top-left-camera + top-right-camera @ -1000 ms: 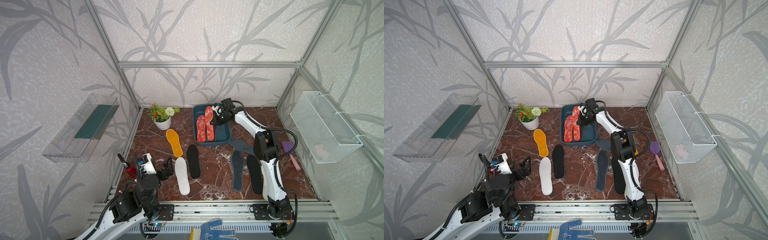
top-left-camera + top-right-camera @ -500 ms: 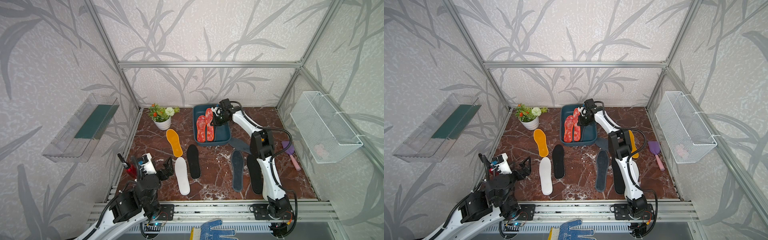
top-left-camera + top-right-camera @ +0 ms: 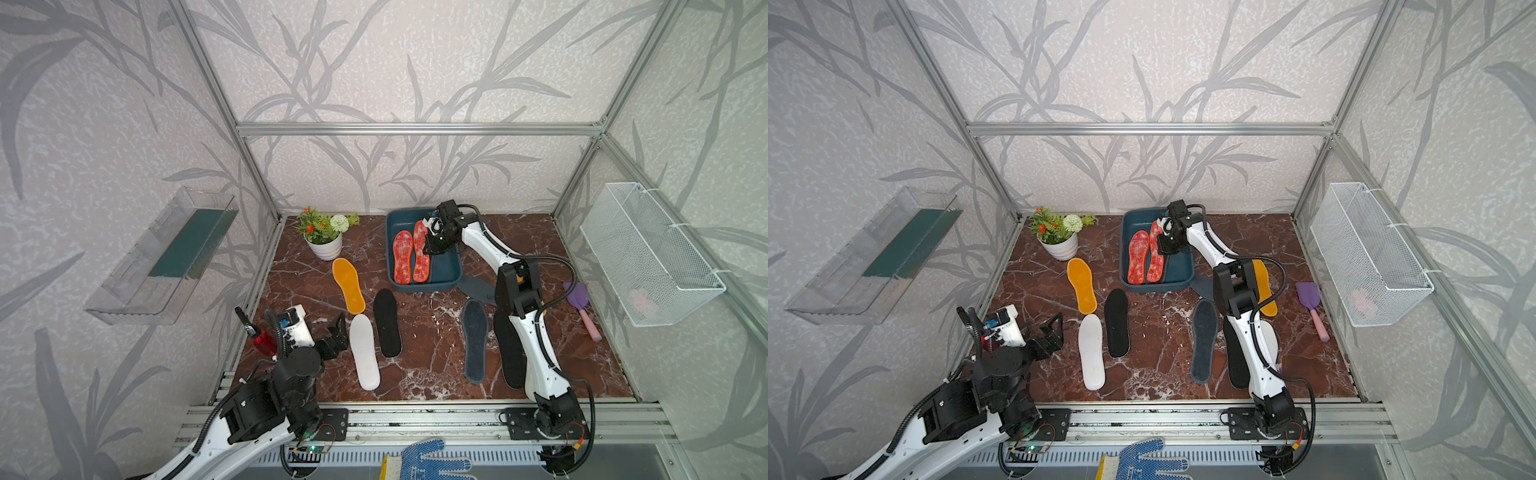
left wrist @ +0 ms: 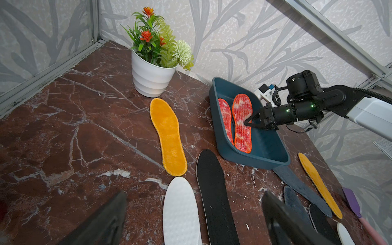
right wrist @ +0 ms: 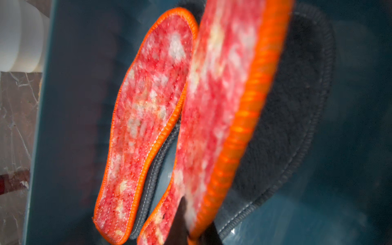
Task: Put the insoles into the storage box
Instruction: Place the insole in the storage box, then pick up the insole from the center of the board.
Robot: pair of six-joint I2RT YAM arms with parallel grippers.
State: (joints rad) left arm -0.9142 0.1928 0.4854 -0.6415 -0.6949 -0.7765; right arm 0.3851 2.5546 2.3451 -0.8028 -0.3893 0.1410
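Red-orange mottled insole (image 3: 420, 253), the right one of the pair in the storage box (image 3: 446, 268) at far centre: right edge raised and pinched between the jaws of the right gripper (image 4: 247, 123). Right arm (image 3: 482, 245) extended far, wrist angled left over the box. Second red-orange insole (image 3: 402, 257) lies flat beside it. Left arm (image 3: 257, 411) folded near left; left gripper (image 3: 337, 332) has its jaws wide apart, just left of the white insole (image 3: 364, 353).

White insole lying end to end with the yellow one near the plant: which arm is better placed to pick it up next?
Left. The left end effector, open, hovers right beside the white insole. The right end effector is far off inside the storage box, at a red insole.
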